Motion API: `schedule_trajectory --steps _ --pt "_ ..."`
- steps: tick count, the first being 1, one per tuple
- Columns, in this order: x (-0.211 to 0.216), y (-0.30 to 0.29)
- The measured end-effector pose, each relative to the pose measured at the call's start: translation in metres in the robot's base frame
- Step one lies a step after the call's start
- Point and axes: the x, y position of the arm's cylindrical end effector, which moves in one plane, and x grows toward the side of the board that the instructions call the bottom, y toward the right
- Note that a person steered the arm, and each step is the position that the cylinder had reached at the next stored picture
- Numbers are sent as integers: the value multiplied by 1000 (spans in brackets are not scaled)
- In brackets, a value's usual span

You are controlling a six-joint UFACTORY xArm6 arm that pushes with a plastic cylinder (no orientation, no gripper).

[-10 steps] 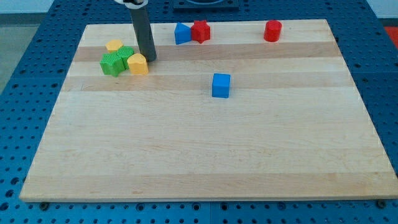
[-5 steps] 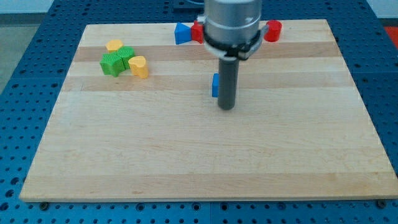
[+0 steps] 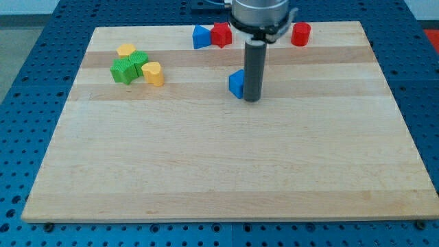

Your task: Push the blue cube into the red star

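The blue cube (image 3: pixel 236 84) sits near the board's middle, partly hidden behind my rod. My tip (image 3: pixel 252 99) rests on the board right at the cube's lower right side, touching or nearly touching it. The red star (image 3: pixel 221 34) lies at the view's top, above and slightly left of the cube, next to another blue block (image 3: pixel 200 37) on its left.
A red cylinder (image 3: pixel 300 33) stands at the top right. At the left is a cluster: two green blocks (image 3: pixel 129 67), a yellow block (image 3: pixel 125 50) above them and a yellow block (image 3: pixel 153 73) to their right. The wooden board (image 3: pixel 219 178) lies on a blue pegboard.
My rod swung from the left cluster to the blue cube, then moved level toward the view's top. The cube has shifted up and slightly left.
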Motion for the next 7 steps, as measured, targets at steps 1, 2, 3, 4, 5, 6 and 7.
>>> schedule_trajectory --steps 1,2,3,4,5,6,7 --pt "-29 -22" --pt "-29 -49" --pt "-11 -65" --pt "-30 -67" --pt "-60 -67" --pt "-83 -67" --pt "-95 -67"
